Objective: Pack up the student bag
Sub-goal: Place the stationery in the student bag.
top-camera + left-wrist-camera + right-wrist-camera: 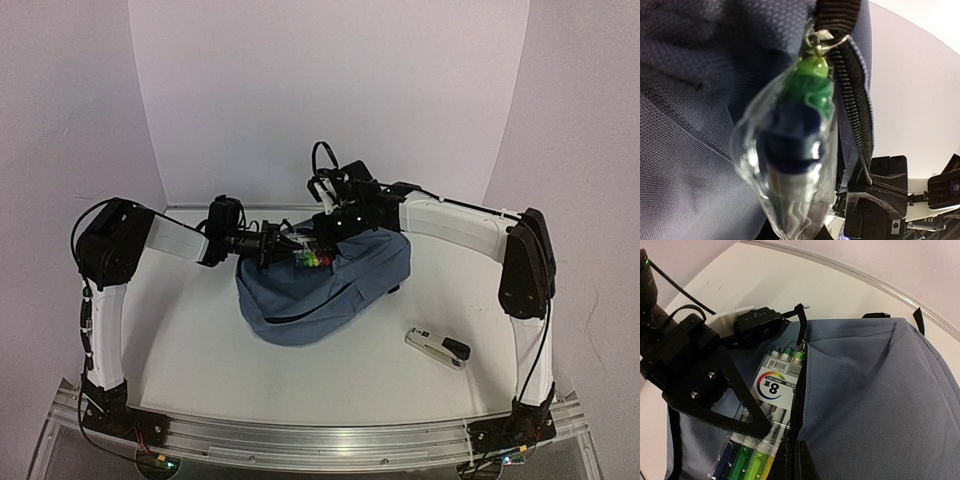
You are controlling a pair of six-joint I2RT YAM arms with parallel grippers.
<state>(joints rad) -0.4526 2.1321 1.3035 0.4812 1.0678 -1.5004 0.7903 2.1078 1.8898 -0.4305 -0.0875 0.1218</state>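
Stapler (437, 348) lies near right on the table (200, 360), well apart from the student bag (330, 290) slumped mid-table. At the bag's far edge, your left gripper (288, 244) is clamped on a clear marker pack (771, 390) at the open zip, while your right gripper (335, 228) pinches the zip edge shut-jawed. Soft, light fabric will likely sag; hold it by the stiffer zipper seam.

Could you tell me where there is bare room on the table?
Bare table lies between the left arm and the student bag, and along the near edge up to the stapler. Crowded: the bag's far opening, where the left gripper, right gripper and marker pack meet.
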